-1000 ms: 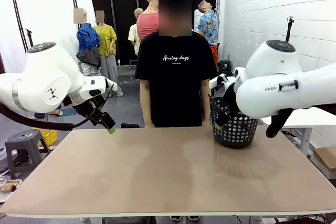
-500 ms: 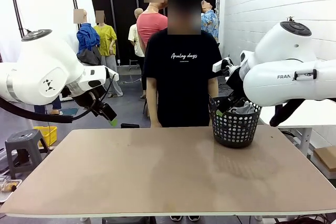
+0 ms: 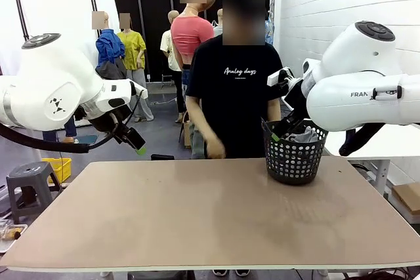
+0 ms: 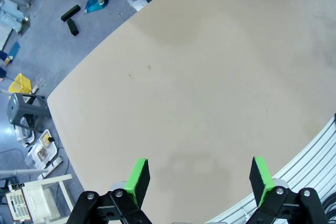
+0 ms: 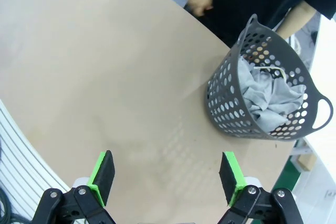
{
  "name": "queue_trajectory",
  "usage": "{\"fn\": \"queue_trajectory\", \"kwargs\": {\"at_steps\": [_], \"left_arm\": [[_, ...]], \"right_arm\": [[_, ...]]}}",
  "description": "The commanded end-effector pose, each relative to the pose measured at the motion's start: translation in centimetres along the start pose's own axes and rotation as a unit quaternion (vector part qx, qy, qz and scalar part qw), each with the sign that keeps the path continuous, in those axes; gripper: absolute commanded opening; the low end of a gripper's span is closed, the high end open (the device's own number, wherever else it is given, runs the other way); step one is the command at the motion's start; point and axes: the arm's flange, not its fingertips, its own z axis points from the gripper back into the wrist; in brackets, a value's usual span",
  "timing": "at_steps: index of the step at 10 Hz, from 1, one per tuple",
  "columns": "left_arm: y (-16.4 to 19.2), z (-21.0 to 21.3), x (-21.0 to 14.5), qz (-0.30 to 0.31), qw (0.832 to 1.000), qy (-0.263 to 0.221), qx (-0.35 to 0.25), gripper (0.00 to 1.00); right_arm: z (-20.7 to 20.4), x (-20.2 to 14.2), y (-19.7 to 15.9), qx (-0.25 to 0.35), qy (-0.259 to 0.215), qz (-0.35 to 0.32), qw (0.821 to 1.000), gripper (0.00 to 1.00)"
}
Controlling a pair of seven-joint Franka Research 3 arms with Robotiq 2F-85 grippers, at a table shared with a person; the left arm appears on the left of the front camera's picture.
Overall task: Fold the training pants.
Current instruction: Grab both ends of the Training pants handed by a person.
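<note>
The pants [image 5: 268, 95] are lying crumpled inside the basket [image 3: 292, 159], standing at two o'clock on the tabletop [image 3: 197, 221], presumably awaiting unloading by the person, whose hand [image 3: 213, 149] is hovering near twelve o'clock. The left claw [image 4: 199, 176] and right claw [image 5: 168, 177] are hanging released and empty above the tabletop, apparently leaving room. The right wrist view is looking into the basket, revealing grey cloth and white cord; the front view is showing merely a grey edge.
</note>
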Motion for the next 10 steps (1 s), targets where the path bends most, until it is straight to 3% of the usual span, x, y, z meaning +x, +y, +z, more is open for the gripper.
{"fn": "queue_trajectory", "kwargs": {"at_steps": [1, 10], "left_arm": [[0.10, -0.09, 0.12, 0.001, 1.000, 0.000, 0.000, 1.00], [0.10, -0.09, 0.12, 0.001, 1.000, 0.000, 0.000, 1.00]], "right_arm": [[-0.03, 0.01, 0.03, 0.004, -0.001, 0.000, 1.000, 1.00], [-0.03, 0.01, 0.03, 0.004, -0.001, 0.000, 1.000, 1.00]]}}
